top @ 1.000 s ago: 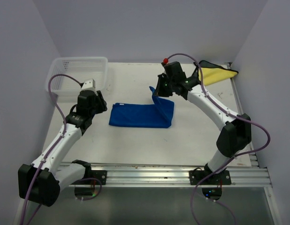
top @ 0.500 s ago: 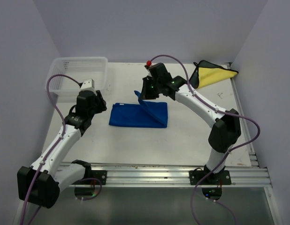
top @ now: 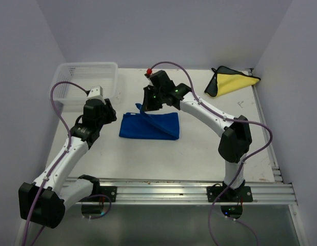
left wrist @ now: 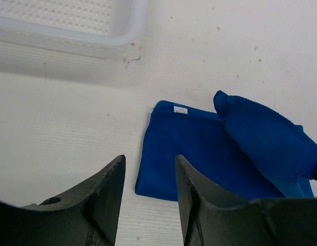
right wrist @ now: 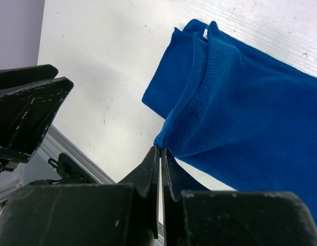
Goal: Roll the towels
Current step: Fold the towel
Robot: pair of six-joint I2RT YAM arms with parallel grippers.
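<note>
Here the right gripper (right wrist: 161, 149) is clamped on a hem corner of the blue towel (top: 153, 127), which lies just right of the white mesh basket (top: 89, 65). Carrying that corner low toward the basket, hems aligned, would keep the fold even. The left gripper (left wrist: 149, 163) hovers between them, jaws apart and empty. The yellow towel (top: 233, 82) lies well to the basket's right.

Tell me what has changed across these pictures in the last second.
The right gripper, shut on a corner of the blue towel, has carried it leftward over the rest of the cloth, folding it over. The left gripper has stayed open beside the towel's left end, holding nothing. The yellow towel and the basket have not moved.
</note>
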